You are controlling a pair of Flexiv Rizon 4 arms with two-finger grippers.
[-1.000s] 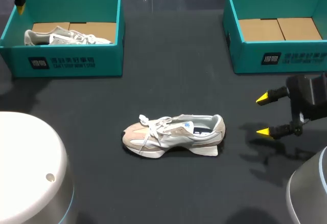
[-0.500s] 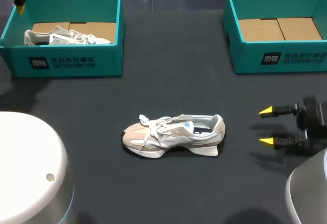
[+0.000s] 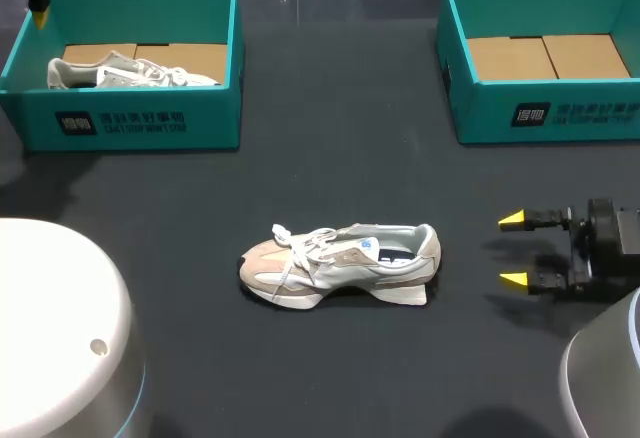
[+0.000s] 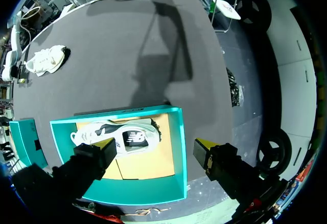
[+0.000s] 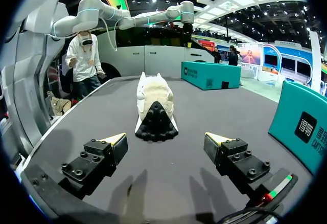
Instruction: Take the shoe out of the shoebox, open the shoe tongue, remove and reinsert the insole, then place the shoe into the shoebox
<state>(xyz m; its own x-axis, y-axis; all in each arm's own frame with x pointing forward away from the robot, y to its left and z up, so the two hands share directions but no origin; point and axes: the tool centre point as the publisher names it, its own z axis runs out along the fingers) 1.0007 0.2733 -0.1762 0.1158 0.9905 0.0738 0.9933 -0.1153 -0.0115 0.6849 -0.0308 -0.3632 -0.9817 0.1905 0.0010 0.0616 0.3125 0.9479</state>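
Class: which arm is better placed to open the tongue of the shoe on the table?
Right: the right claw, open, faces the nearby shoe heel-on; the left claw hangs over the far left shoebox.

Right gripper [image 3: 514, 250] sat low, fingers level, spread wide, pointing toward the robot's left. Left gripper [image 4: 154, 144] hung high, aimed straight down, fingers wide apart.

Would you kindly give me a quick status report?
Right gripper open, facing shoe heel. Left gripper open above left shoebox. Shoe upright on table, nothing between.
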